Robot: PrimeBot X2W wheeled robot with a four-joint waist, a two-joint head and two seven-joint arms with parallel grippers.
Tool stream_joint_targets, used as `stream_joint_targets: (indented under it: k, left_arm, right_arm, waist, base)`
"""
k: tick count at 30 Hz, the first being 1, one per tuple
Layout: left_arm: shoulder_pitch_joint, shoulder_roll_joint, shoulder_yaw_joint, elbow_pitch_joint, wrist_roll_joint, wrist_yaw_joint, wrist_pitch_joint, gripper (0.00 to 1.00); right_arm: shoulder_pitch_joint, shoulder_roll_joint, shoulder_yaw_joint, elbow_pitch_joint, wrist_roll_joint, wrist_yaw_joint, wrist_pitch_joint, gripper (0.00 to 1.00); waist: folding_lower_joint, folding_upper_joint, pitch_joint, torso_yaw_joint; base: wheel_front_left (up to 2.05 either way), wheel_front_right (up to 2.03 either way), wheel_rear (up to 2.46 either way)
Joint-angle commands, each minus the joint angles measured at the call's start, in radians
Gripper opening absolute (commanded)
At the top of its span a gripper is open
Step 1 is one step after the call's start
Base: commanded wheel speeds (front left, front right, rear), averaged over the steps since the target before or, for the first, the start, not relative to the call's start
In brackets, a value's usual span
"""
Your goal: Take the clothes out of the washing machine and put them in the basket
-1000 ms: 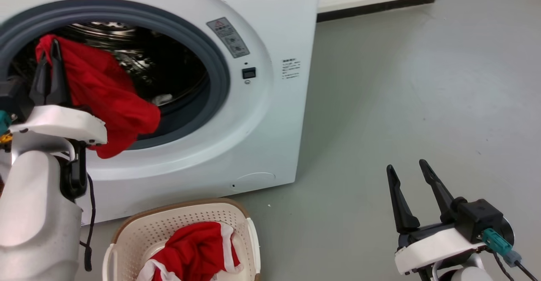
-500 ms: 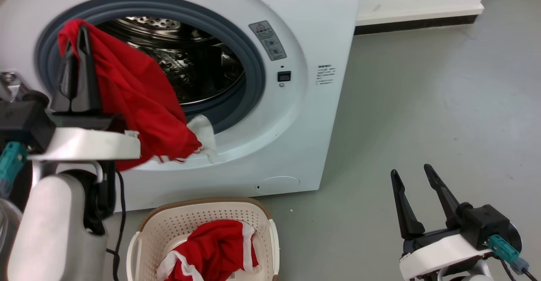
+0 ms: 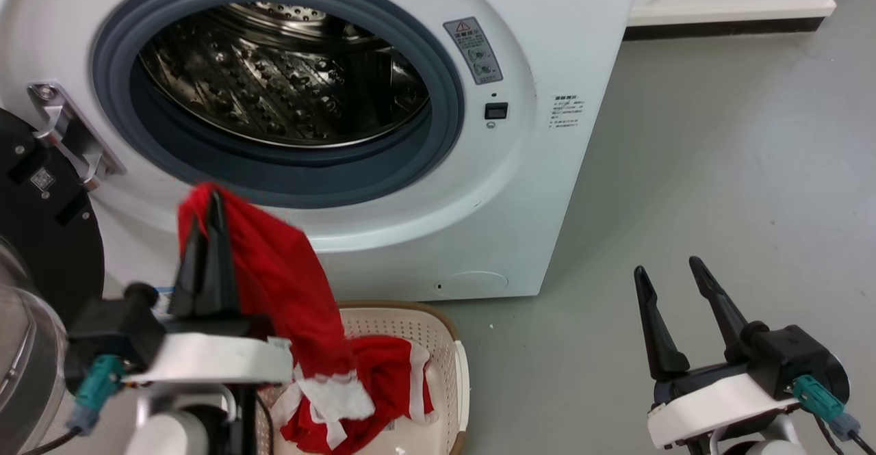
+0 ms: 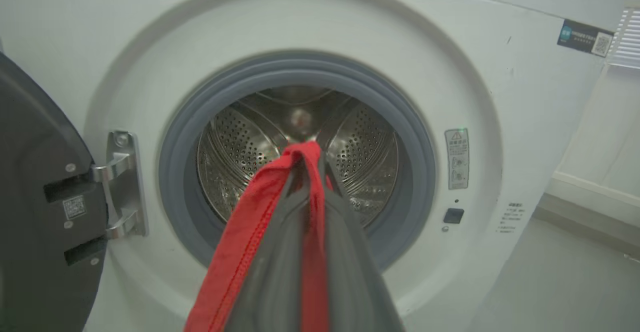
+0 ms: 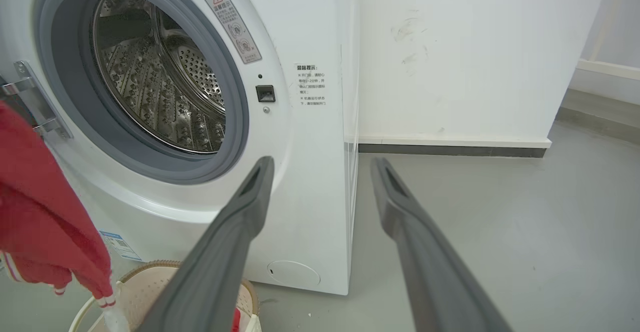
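A red garment (image 3: 280, 284) hangs over the basket (image 3: 457, 359), below the washing machine (image 3: 534, 188) porthole.
Left of the porthole the black door (image 3: 41, 250) stands open. Below the porthole the left gripper (image 3: 207, 198) is clamped on the garment, whose white-trimmed hem hangs above a second red garment (image 3: 393, 373) in the basket at the machine's foot. Right of the porthole, a warning-triangle label (image 3: 473, 51) and small sticker (image 3: 567, 109) are too fine to read. Right of the machine, over open grey floor (image 3: 718, 167), the right gripper (image 3: 667, 267) hovers, fingers spread, empty.
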Motion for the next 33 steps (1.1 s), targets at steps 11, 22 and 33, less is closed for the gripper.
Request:
stream_joint_targets:
  k: [11, 22, 33]
  left_arm:
    - [0.004, -0.113, -0.015, 0.385, -0.111, -0.046, -0.12, 0.0]
    - [-0.138, -0.14, 0.025, 0.741, -0.083, -0.092, -0.153, 0.0]
    - [-0.308, -0.141, 0.106, 0.991, 0.018, -0.11, -0.152, 0.0]
  right_arm:
    - [-0.077, 0.002, 0.021, -0.024, -0.011, -0.001, -0.002, 1.0]
    - [-0.146, -0.008, 0.043, -0.014, 0.009, -0.001, -0.021, 1.0]
    - [-0.223, -0.007, 0.078, 0.032, 0.05, -0.001, -0.066, 1.0]
  waist:
    - [0.0, 0.0, 0.153, -0.026]
    - [0.0, 0.0, 0.306, -0.092]
    - [0.0, 0.0, 0.454, -0.171]
  base:
    - [0.0, 0.0, 0.0]
    - [0.0, 0.0, 0.0]
    - [0.0, 0.0, 0.0]
